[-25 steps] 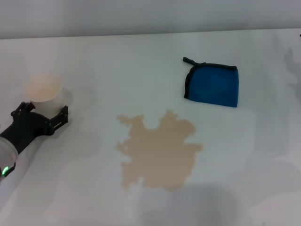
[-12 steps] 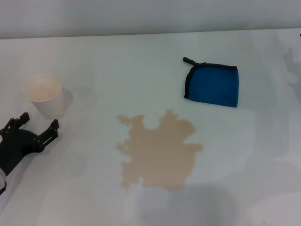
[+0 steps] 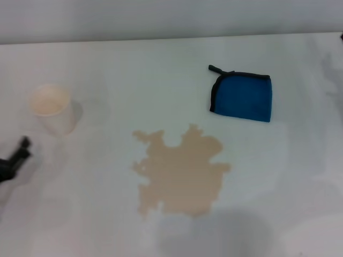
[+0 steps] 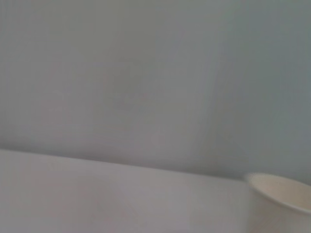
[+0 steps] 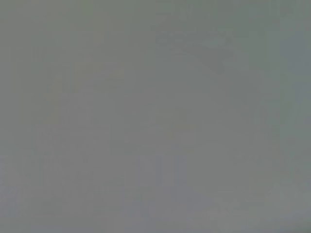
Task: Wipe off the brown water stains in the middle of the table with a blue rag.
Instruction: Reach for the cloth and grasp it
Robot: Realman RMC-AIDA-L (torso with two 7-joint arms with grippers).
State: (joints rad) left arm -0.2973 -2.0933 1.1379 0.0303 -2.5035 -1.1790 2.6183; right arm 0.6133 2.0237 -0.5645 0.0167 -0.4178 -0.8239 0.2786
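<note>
The brown water stains (image 3: 181,172) spread as a tan, ragged-edged puddle in the middle of the white table (image 3: 107,214). The blue rag (image 3: 242,96) lies folded flat, black loop at its far left corner, beyond and right of the puddle and apart from it. My left gripper (image 3: 6,160) is low at the left edge of the head view, mostly out of frame, with one spread black finger (image 3: 22,145) showing, empty, near side of the cup. My right gripper is out of view; its wrist view shows only plain grey.
A white paper cup (image 3: 52,107) stands upright at the left of the table, well left of the puddle; its rim shows in the left wrist view (image 4: 282,187). The table's far edge (image 3: 171,38) meets a grey wall.
My left gripper, open around the cup a second ago, has drawn back toward me and to the left, leaving the cup standing. Rag and puddle have not moved.
</note>
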